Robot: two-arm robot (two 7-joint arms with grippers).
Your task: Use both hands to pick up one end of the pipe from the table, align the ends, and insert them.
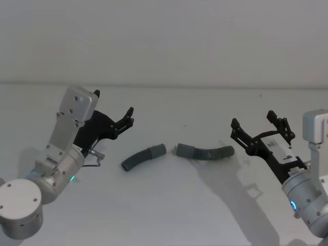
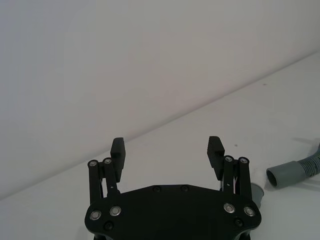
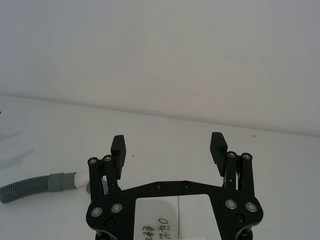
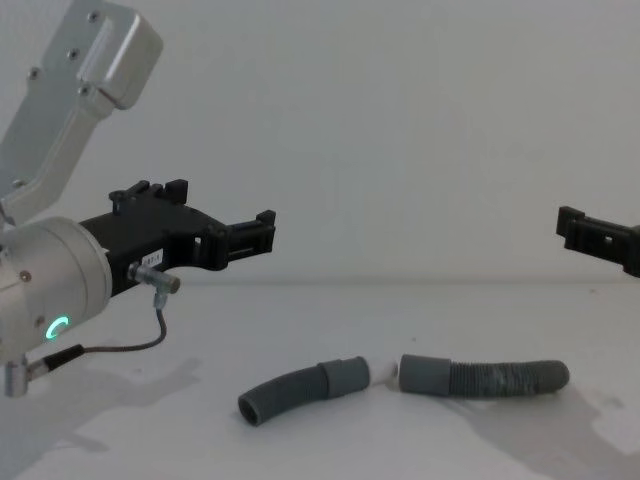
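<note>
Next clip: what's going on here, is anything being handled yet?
Nothing is held yet. Two corrugated hose pieces lie on the white table, cuffs facing each other, not joined: the shorter curved piece on the robot's left, the longer piece on its right. The left gripper hovers open above the table outside the shorter piece; the right gripper hovers open outside the longer one.

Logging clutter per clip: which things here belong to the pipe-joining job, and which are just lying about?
Job:
- shorter hose piece and longer hose piece, lying on the table, cuffs facing each other
- left gripper and right gripper, both open and holding nothing

Not the job:
- thin cable hanging at the left arm's wrist
- wall behind
</note>
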